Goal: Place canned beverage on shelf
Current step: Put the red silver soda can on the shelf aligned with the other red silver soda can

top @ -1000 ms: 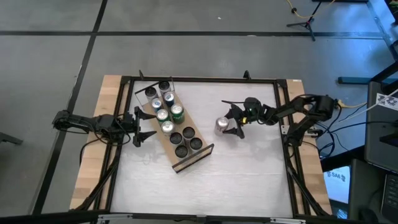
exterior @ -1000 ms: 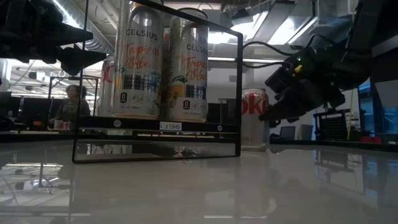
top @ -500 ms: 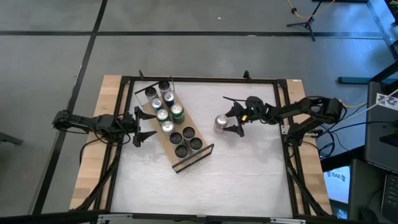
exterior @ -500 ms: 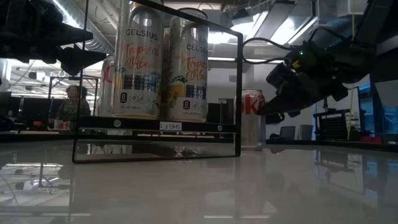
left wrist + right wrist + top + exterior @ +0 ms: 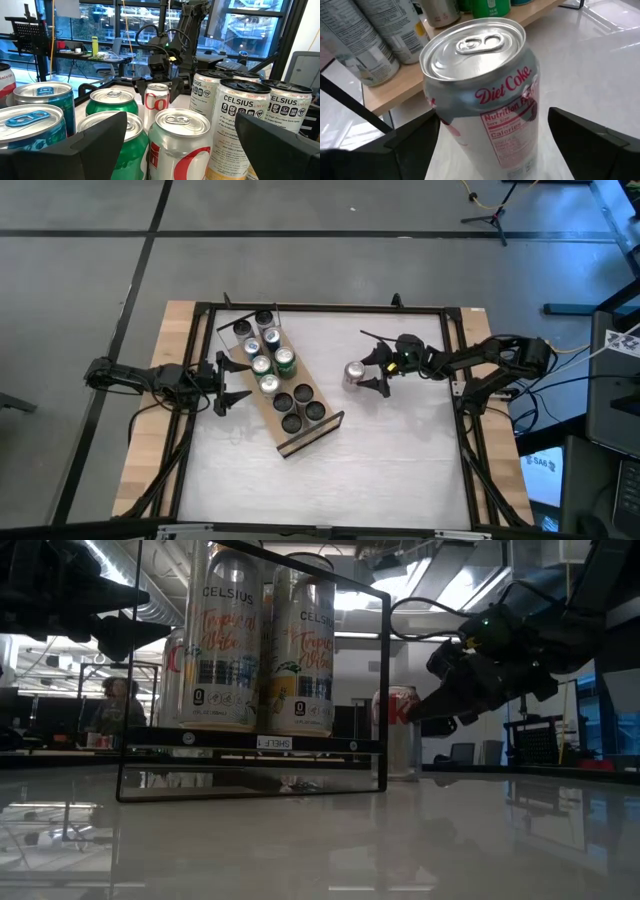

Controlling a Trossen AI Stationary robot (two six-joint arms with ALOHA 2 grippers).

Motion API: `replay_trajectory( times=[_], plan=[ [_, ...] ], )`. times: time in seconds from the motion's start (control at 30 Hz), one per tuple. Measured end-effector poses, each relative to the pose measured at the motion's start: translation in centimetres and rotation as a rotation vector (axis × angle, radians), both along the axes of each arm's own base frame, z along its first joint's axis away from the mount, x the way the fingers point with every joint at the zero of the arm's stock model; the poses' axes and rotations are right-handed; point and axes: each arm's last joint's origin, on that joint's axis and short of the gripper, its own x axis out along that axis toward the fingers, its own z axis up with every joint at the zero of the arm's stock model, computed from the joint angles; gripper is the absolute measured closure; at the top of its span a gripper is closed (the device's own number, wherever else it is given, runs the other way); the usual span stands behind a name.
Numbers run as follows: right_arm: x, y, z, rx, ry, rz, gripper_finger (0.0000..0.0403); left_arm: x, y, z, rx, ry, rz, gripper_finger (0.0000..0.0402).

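Note:
A silver Diet Coke can [image 5: 485, 95] stands upright on the white table [image 5: 400, 450], right of the shelf; the high view shows it too [image 5: 353, 373]. My right gripper [image 5: 370, 372] is open, slanting down from the table's right, with one finger on either side of the can's upper half [image 5: 395, 710]. The shelf [image 5: 262, 402], a light-wood board, lies slanted at centre left with several cans standing on it. My left gripper [image 5: 232, 383] waits open and level at the shelf's left side. My right gripper has the can between its open fingers. One finger [image 5: 415, 135] lies close beside the can's wall [image 5: 440, 117]; I cannot tell whether it touches. The other finger [image 5: 585, 135] stands apart from the can. The can's base is on the table.
A black frame [image 5: 320, 308] runs round the table. Tall Celsius cans [image 5: 232, 640] on the shelf stand behind a thin black wire frame [image 5: 385, 690]. Bare table [image 5: 400, 450] lies toward the near edge. Cables and stands [image 5: 600, 410] are off to the right.
My right gripper has risen a little and rolled about its own axis, staying around the can. The can has slid a short way toward the table's far edge and the shelf, still upright on the table.

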Motion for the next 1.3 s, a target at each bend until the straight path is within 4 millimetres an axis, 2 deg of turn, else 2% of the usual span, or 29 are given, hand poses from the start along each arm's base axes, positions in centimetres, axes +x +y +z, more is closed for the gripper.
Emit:
replay_trajectory(
  times=[0.13,0.27,0.77,1.07,1.3],
  plan=[
    [0.0,0.0,0.0,0.006,0.000,-0.002,0.0032,0.0,0.0,0.0,0.000,0.000,0.000,0.0040],
    [0.0,0.0,0.0,0.010,0.001,-0.005,0.0007,0.0,0.0,0.0,0.000,0.000,0.000,0.0040],
    [0.0,-0.2,0.0,0.162,0.019,-0.130,0.0005,0.0,0.0,0.0,0.000,0.000,0.000,0.0040],
    [0.9,2.2,-0.1,0.099,0.041,-0.129,0.0005,0.0,0.0,0.0,0.000,0.000,0.000,0.0040],
    [1.5,4.1,0.0,0.000,0.045,-0.245,0.0005,0.0,0.0,0.0,0.000,0.000,0.000,0.0040]
  ],
)
